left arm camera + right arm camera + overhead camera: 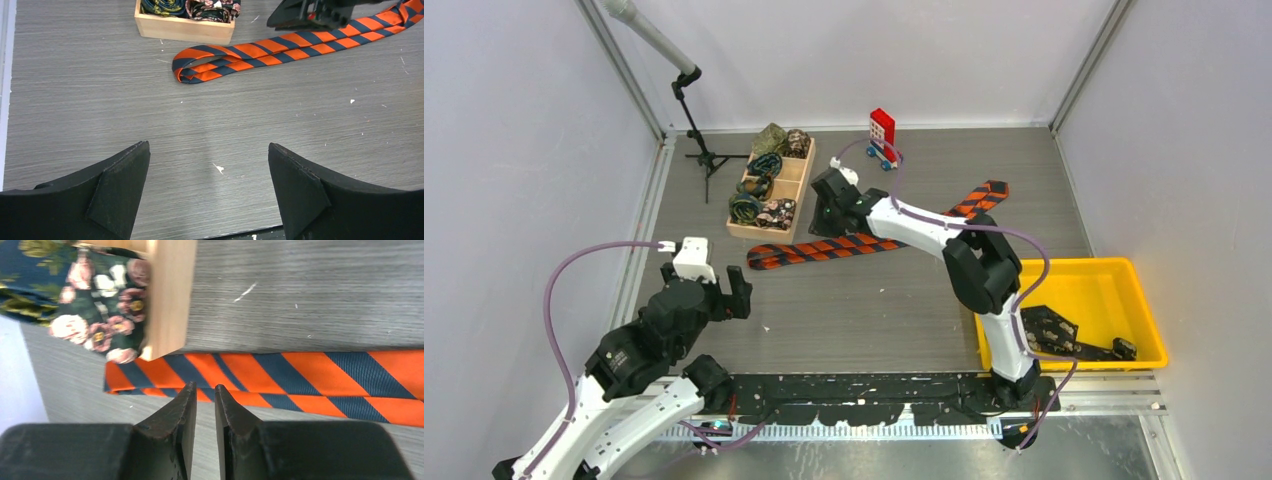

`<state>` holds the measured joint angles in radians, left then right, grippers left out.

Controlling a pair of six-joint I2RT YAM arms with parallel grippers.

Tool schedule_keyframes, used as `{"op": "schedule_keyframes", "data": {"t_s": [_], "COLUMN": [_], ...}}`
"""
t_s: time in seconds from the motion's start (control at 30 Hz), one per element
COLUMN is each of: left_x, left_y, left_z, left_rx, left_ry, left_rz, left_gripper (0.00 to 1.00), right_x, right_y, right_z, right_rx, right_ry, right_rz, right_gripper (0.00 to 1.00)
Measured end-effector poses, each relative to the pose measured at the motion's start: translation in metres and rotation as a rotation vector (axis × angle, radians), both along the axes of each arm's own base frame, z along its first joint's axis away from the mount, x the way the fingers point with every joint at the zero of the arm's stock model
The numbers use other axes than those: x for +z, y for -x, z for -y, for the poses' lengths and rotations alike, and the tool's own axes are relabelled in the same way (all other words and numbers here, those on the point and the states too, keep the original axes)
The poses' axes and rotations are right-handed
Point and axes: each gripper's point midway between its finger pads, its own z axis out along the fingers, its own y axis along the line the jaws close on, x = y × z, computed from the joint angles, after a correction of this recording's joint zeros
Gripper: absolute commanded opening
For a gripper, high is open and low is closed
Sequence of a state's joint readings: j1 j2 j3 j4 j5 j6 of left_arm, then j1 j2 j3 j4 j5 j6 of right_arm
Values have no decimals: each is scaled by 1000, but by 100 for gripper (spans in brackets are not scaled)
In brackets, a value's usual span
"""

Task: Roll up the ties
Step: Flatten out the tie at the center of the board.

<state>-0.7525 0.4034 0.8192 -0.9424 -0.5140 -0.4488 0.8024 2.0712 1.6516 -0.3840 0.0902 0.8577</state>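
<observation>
1. Grey wood-grain table (854, 310), walled on three sides by pale panels.
2. Yellow bin (1074, 275), at the near right of the table, beside the right arm's base; dark items (1049, 330) lay in it, kind unclear.
3. Wooden tray (185, 31), far left of centre, with compartments that held rolled ties (764, 185). A floral one (95, 305) sat in the nearest compartment.
4. Orange-and-navy striped tie (280, 50), flat on the table. It ran diagonally from just beside the tray's near corner toward the far right, and its left end was doubled back on itself.
5. Black tripod stand (699, 140), in the far left corner.
6. Left gripper (209, 150), above bare table near the left edge, well apart from the tie. Its fingers were spread wide and held nothing.
7. Right gripper (205, 387), over the tie's near edge, close to the folded end. Its fingers were drawn almost together with a slim gap; they held nothing.
8. Red-and-white toy block (882, 135), on blue wheels, at the far centre.
</observation>
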Motion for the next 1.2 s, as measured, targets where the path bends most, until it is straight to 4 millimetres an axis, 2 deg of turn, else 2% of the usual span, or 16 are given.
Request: {"op": "schedule_keyframes", "data": {"t_s": [0.17,0.27,0.37,0.6,0.73,0.87,1.07,1.2], "left_x": [0,-1,-1,-1,-4,-13,-43,-70], "left_y": [1,1,1,1,-1,-4,-14,-20], "left_z": [0,0,0,0,3,15,40,50], "left_rx": [7,7,7,7,21,30,47,64], "left_ry": [11,11,11,10,18,40,70,72], "left_rz": [-4,-5,-5,-6,-30,-93,-207,-262], "left_gripper": [89,89,89,86,84,80,70,68], "right_x": [-45,-63,-73,-73,-75,-75,-71,-54], "right_y": [2,5,9,17,31,46,63,68], "right_z": [-4,-1,4,14,35,59,91,101], "right_rx": [-19,-22,-26,-20,-18,-10,28,54], "right_ry": [22,40,54,51,77,111,207,231], "right_rz": [-81,-111,-126,-106,-115,-119,-118,-100], "right_gripper": [19,18,16,15,14,14,14,14]}}
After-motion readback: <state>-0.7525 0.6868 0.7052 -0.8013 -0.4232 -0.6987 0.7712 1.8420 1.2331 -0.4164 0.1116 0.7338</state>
